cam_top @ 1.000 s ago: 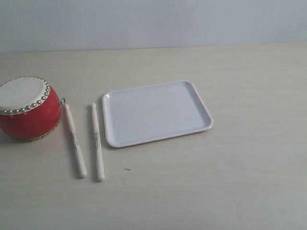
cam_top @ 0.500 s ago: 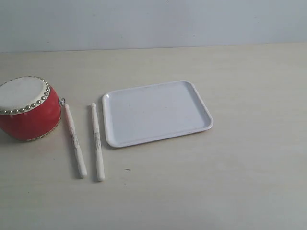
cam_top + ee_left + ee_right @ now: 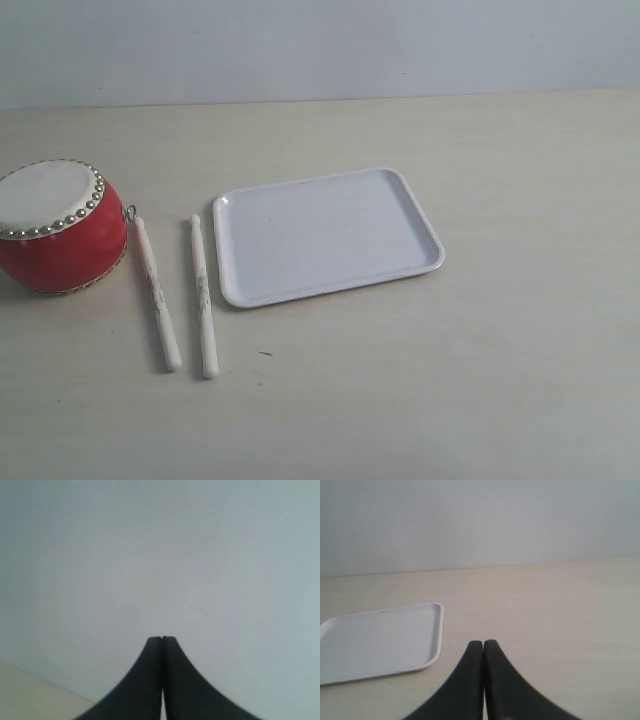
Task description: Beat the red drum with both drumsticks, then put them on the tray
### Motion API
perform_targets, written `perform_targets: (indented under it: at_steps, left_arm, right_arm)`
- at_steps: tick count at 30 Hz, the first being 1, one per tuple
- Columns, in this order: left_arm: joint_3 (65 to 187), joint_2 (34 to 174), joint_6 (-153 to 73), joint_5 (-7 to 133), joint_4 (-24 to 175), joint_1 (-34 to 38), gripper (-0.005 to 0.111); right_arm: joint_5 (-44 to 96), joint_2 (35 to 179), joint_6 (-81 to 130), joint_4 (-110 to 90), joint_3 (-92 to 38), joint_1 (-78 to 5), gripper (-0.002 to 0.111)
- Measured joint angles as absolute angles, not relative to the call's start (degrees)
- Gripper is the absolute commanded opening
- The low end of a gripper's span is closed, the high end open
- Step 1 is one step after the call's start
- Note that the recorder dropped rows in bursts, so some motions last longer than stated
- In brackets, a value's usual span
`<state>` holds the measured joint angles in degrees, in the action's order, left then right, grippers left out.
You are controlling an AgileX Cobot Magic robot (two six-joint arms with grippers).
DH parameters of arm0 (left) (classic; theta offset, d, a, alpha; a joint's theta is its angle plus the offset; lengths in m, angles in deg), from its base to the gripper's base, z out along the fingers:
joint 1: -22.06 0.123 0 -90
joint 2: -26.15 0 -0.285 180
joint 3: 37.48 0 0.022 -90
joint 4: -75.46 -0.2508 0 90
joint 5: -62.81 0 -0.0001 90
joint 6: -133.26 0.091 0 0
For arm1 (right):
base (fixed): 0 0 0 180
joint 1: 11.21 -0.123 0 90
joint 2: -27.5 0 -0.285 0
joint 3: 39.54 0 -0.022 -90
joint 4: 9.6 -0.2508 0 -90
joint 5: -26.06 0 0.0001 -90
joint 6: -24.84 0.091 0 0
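Note:
The red drum (image 3: 60, 228) with its cream skin top stands at the left edge of the exterior view. Two cream drumsticks lie side by side on the table between drum and tray, one (image 3: 157, 293) close to the drum, the other (image 3: 203, 296) nearer the tray. The white tray (image 3: 325, 235) lies flat at the middle and holds nothing; its corner (image 3: 375, 642) also shows in the right wrist view. My left gripper (image 3: 161, 639) is shut on nothing and faces a pale wall. My right gripper (image 3: 483, 643) is shut on nothing, off to the side of the tray. Neither arm appears in the exterior view.
The light wooden table (image 3: 500, 350) runs back to a pale grey wall (image 3: 320, 45). A small dark speck (image 3: 264, 353) lies on the table near the stick ends.

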<state>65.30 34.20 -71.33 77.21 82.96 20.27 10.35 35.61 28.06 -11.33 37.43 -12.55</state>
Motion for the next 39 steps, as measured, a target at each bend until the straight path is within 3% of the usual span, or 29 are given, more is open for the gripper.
perform_targets:
  at_steps: [16,24,29,34,39]
  left_arm:
    - [81.4,40.6,-95.4,74.3,53.5,20.3,0.0]
    - [92.1,54.5,-131.2,77.2,12.9,20.3,0.0]
    - [102.2,70.2,-160.7,94.8,-17.7,20.3,0.0]
    - [107.0,81.0,-167.7,104.5,-24.0,20.3,0.0]
    - [107.8,85.4,-164.5,96.7,-24.9,17.4,0.0]
  right_arm:
    - [10.4,35.6,28.1,-11.3,37.4,-12.6,0.0]
    - [10.4,35.6,28.1,-11.3,37.4,-12.6,0.0]
    - [10.4,35.6,28.1,-11.3,37.4,-12.6,0.0]
    - [10.4,35.6,28.1,-11.3,37.4,-12.6,0.0]
    - [10.4,35.6,28.1,-11.3,37.4,-12.6,0.0]
